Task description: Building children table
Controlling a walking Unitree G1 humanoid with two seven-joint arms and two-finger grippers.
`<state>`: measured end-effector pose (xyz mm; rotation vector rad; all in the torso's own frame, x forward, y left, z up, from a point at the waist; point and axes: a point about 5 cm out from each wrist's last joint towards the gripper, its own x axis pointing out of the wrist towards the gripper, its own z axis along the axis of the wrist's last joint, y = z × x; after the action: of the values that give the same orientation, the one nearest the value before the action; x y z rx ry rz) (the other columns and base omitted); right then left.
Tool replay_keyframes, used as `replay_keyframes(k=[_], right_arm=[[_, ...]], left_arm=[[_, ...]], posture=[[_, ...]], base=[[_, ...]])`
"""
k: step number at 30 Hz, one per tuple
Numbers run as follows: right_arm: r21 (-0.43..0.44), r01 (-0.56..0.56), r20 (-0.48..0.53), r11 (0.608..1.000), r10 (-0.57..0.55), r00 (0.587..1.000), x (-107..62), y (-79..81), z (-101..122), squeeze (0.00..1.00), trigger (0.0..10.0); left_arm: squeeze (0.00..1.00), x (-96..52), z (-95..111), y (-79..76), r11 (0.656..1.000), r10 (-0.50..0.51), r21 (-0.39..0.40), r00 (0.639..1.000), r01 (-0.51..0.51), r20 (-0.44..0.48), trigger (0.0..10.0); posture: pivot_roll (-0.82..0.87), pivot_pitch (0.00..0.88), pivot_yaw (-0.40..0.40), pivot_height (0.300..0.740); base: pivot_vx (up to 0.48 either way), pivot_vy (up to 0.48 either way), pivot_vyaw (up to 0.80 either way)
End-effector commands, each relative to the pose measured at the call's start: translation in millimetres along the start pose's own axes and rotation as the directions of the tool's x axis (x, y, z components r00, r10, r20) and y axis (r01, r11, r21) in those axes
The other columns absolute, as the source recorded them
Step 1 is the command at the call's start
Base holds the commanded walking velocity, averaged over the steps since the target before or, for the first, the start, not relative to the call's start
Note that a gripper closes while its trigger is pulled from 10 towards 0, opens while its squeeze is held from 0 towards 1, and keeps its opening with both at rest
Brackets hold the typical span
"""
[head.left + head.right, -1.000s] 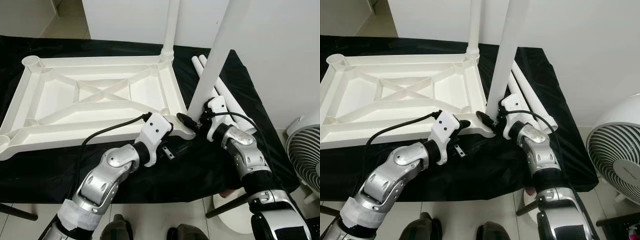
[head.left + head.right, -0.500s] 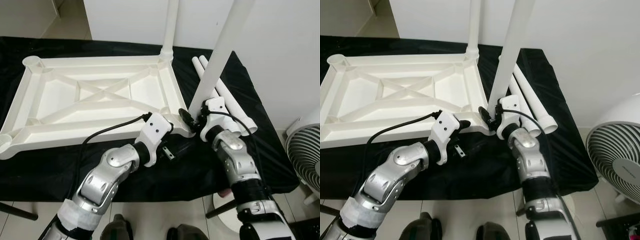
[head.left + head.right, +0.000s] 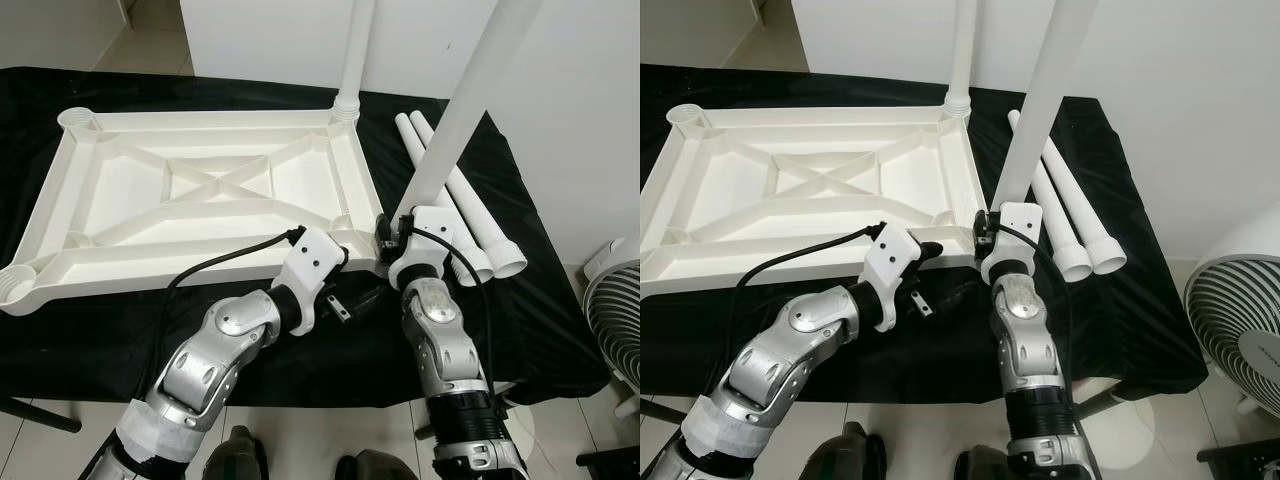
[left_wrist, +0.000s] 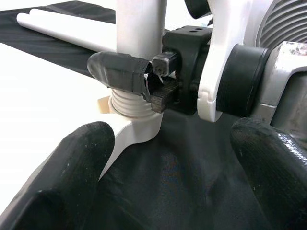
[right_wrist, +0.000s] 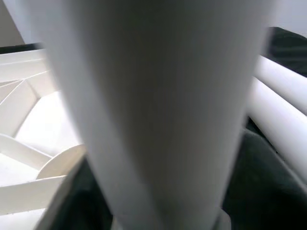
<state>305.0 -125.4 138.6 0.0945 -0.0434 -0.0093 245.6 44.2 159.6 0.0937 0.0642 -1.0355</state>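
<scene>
At the near right corner of the upturned white table top (image 3: pixel 200 190), the right gripper (image 3: pixel 392 240) is clamped around the base of a white leg (image 3: pixel 455 120), just above its threaded end, which sits in the corner socket (image 4: pixel 132 122). The left wrist view shows the ribbed thread partly exposed above the socket, so by my reading this leg is started but not screwed home. It stands about upright. The left gripper (image 3: pixel 345 300) hovers just in front of that corner, over the black cloth (image 3: pixel 120 330), its fingers (image 4: pixel 72 177) spread wide and holding nothing.

Farther back, a second leg (image 3: pixel 352 60) stands upright in the far right corner socket and looks finished. Two spare legs (image 3: pixel 470 215) lie side by side on the cloth near the right edge, still to be fitted. The two left corner sockets (image 3: pixel 75 120) stand empty. So roughly one leg is done, one is in hand and two are left.

Compared with a second ago, the right forearm has swung in from the right to sit almost straight under the leg, the wrist has turned with it, consistent with a screwing twist, and the leg stands about as upright. The left arm has barely moved, and the camera has shifted slightly.
</scene>
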Motion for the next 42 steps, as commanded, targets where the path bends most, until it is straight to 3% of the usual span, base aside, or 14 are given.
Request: replay_keyframes(k=[1, 10, 13, 14, 16, 17, 21, 25, 26, 29, 30, 31, 35, 42], right_arm=[[0.007, 0.047, 0.005, 0.999, -0.047, 0.999, -1.1, -11.3, 2.5, 1.0, 10.0], [-0.036, -0.157, -0.015, 0.987, 0.157, 0.987, 9.3, -18.8, 9.7, 1.0, 10.0], [-0.039, -0.173, -0.024, 0.984, 0.172, 0.985, 10.0, -19.4, 9.2, 1.0, 10.0], [-0.043, -0.241, -0.043, 0.97, 0.239, 0.97, 10.5, -17.7, 8.2, 0.0, 10.0], [-0.086, -0.388, -0.073, 0.918, 0.383, 0.921, 11.4, -14.8, 7.5, 0.0, 10.0], [-0.086, -0.388, -0.073, 0.918, 0.383, 0.921, 11.4, -14.8, 7.5, 0.0, 10.0], [-0.159, -0.57, -0.123, 0.806, 0.557, 0.822, 12.4, -10.1, 5.7, 0.0, 10.0], [-0.173, -0.614, -0.14, 0.77, 0.598, 0.789, 13.1, -8.7, 3.6, 0.0, 10.0], [-0.178, -0.659, -0.167, 0.731, 0.638, 0.752, 13.9, -6.5, 1.2, 0.0, 10.0], [-0.171, -0.695, -0.208, 0.699, 0.664, 0.718, 16.0, -6.5, -3.5, 0.0, 10.0], [-0.161, -0.704, -0.199, 0.692, 0.676, 0.71, 16.2, -6.5, -3.3, 0.0, 4.4], [-0.159, -0.711, -0.197, 0.685, 0.684, 0.703, 16.1, -7.2, -4.1, 0.0, 0.0], [-0.162, -0.724, -0.21, 0.67, 0.694, 0.689, 16.4, -10.3, -8.4, 0.0, 0.0], [-0.139, -0.713, -0.226, 0.687, 0.679, 0.698, 16.7, -14.8, -14.0, 0.0, 0.0]], left_arm=[[0.0, -0.7, 0.0, -3.7, 1.0, -0.022, 0.0, 1.0, 0.022, -0.005, 10.0], [0.0, -0.8, -0.4, -3.3, 1.0, -0.017, -0.004, 1.0, 0.017, -0.007, 10.0], [0.0, -0.7, -0.3, -3.2, 1.0, -0.017, -0.004, 1.0, 0.017, -0.007, 10.0], [0.0, -0.8, -0.3, -3.1, 1.0, -0.016, -0.004, 1.0, 0.016, -0.006, 10.0], [0.0, -0.9, -0.2, -3.1, 1.0, -0.018, -0.002, 1.0, 0.018, -0.006, 10.0], [0.0, -0.9, -0.2, -3.1, 1.0, -0.018, -0.002, 1.0, 0.018, -0.006, 10.0], [0.0, -0.8, 0.4, -2.3, 1.0, -0.018, 0.003, 1.0, 0.018, -0.007, 10.0], [0.0, -0.6, 0.8, -2.1, 1.0, -0.019, 0.004, 1.0, 0.019, -0.006, 10.0], [0.0, -0.2, 1.1, -2.2, 1.0, -0.02, 0.007, 1.0, 0.02, -0.006, 10.0], [0.0, -0.2, 1.5, -2.0, 1.0, -0.021, 0.01, 1.0, 0.021, -0.005, 10.0], [0.0, -0.2, 1.7, -2.0, 1.0, -0.021, 0.01, 1.0, 0.021, -0.005, 10.0], [0.0, -0.5, 1.7, -1.8, 1.0, -0.019, 0.011, 1.0, 0.02, -0.006, 10.0], [0.0, -1.1, 1.5, -1.7, 1.0, -0.018, 0.011, 1.0, 0.018, -0.007, 10.0], [0.0, -2.0, 0.3, -3.0, 1.0, -0.022, 0.012, 1.0, 0.022, -0.011, 10.0]], posture=[[-0.03, 0.045, -0.012, 0.74], [-0.03, 0.044, -0.019, 0.74], [-0.03, 0.044, -0.019, 0.74], [-0.03, 0.043, -0.02, 0.74], [-0.03, 0.039, -0.019, 0.74], [-0.03, 0.039, -0.019, 0.74], [-0.03, 0.034, -0.018, 0.74], [-0.03, 0.031, -0.017, 0.74], [-0.02, 0.027, -0.017, 0.74], [-0.02, 0.025, -0.016, 0.74], [-0.02, 0.025, -0.016, 0.74], [-0.02, 0.021, -0.018, 0.74], [-0.01, 0.019, -0.019, 0.74], [-0.01, 0.016, -0.017, 0.74]], base=[[0.0, 0.0, 0.0], [0.0, 0.0, 0.0], [0.0, 0.0, 0.0], [0.0, 0.0, 0.0], [0.0, 0.0, 0.0], [0.0, 0.0, 0.0], [0.0, 0.0, 0.0], [0.0, 0.0, 0.0], [0.0, 0.0, 0.0], [0.0, 0.0, 0.0], [0.0, 0.0, 0.0], [0.0, 0.0, 0.0], [0.0, 0.0, 0.0], [0.0, 0.0, 0.0]])
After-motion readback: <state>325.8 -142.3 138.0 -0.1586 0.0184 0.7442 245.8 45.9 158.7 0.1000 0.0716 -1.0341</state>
